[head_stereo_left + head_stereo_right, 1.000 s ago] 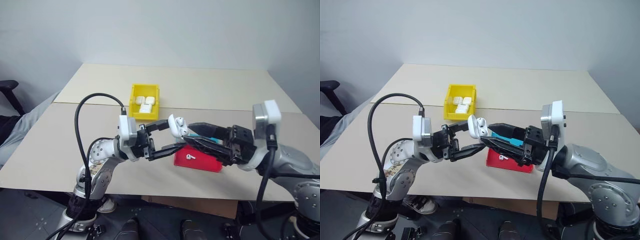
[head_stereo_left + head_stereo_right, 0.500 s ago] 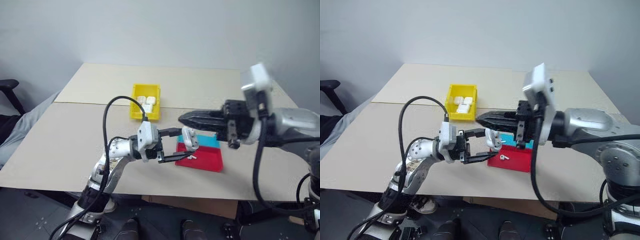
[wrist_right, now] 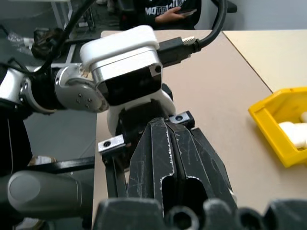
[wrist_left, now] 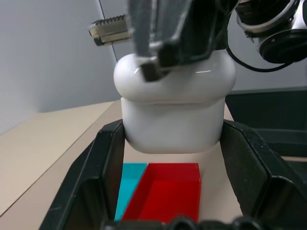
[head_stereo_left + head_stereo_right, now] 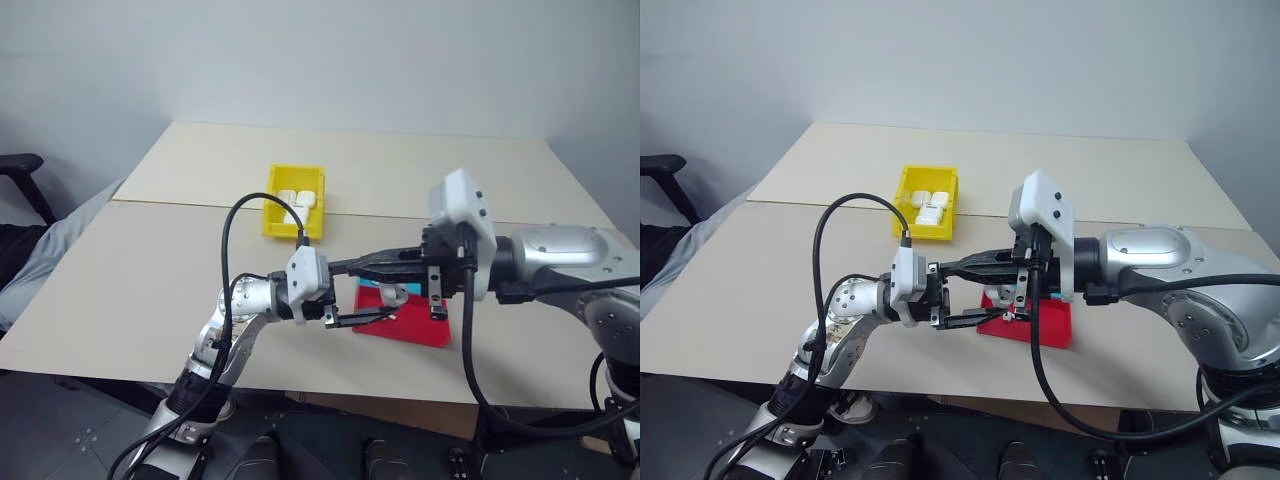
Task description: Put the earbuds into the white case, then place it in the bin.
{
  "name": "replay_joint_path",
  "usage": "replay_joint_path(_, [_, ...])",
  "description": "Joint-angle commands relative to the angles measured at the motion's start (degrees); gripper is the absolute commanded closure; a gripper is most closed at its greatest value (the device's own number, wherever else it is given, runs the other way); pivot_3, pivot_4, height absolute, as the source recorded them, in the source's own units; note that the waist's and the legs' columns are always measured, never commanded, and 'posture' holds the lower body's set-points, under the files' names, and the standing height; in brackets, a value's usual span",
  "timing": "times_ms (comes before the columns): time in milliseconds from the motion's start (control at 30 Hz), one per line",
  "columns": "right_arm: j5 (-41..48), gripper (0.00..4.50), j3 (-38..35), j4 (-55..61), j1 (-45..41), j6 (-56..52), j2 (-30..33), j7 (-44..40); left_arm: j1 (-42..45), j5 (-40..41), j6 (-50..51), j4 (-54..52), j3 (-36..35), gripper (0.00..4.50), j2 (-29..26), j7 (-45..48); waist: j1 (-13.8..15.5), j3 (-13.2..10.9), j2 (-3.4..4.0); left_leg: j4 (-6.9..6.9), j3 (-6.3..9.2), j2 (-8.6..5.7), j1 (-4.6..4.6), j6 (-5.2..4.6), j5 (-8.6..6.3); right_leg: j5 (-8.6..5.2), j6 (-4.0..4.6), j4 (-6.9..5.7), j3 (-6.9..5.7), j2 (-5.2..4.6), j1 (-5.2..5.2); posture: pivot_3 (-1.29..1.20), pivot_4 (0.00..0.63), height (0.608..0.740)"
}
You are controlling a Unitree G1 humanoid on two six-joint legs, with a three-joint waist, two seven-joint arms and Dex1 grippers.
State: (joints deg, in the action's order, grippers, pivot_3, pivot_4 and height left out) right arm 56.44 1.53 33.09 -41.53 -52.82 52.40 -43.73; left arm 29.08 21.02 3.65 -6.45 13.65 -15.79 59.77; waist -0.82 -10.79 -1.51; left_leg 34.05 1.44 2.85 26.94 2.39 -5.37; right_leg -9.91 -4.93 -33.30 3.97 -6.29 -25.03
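I have the left gripper (image 4: pixel 172 143) pinching the white case (image 4: pixel 175 108) by its two sides, held in the air above the red and teal tray (image 5: pixel 405 315) near the front edge of the tabletop (image 5: pixel 120 270). In the left wrist view the lid is still open, tipped back and bulging out past the case body.

Right gripper (image 3: pixel 175 143): fingers pressed together, nothing between them, tips resting on or just above the case lid; I cannot tell if they actually touch.

Change over the last second: the case lid stood open a second ago, with an earbud visible in the mouth and the right fingers spread beside it. Now the lid is not yet shut and the right fingers have closed into a single wedge. The left arm has carried the case down and toward the tray side. My reading: the right gripper is there as a pusher to snap the lid down.

One small white piece, probably an earbud (image 5: pixel 1009 315), seems to lie on the red part of the tray; too small to be sure. If it is one, the loading step is not finished for this case.

Farther back, near the middle of the tabletop, sits the bin (image 5: pixel 293 201), with several white cases already inside it. It is well apart from the held case.

Judgement: next is shutting the lid, then retreat of the right arm, then carry to the bin. Risk: the glossy case slipping in a side pinch.
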Motion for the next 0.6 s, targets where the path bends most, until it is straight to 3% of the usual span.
replay_joint_path(33, [-2.07,4.46,-2.39,0.65,1.36,0.92,2.06,-1.67,0.74,2.48,-1.26,-2.63,-2.07,1.74,0.21,0.13,0.03,0.00,0.00,0.02,0.00,0.00,-0.01,0.02,-0.01,0.01,0.00,0.00,0.00,0.00,0.01,0.00,0.150,0.740])
replay_joint_path(333, [-2.51,4.46,-7.41,0.29,3.20,2.72,3.79,-4.16,0.85,2.45,-1.74,-2.06,-2.48,1.74,0.39,0.11,0.12,0.00,0.00,0.18,0.00,0.00,0.00,0.08,-0.05,0.07,-0.04,-0.01,0.00,0.00,0.07,0.00,0.150,0.740])
replay_joint_path(600, [5.31,4.46,-17.88,-0.82,3.18,3.49,0.51,-0.71,2.42,-1.36,-3.83,0.38,-4.34,1.74,0.94,-5.08,0.13,0.00,0.00,0.23,0.02,0.00,-0.03,-0.04,0.02,0.11,-0.10,-0.05,0.00,0.00,0.14,0.00,0.150,0.740])
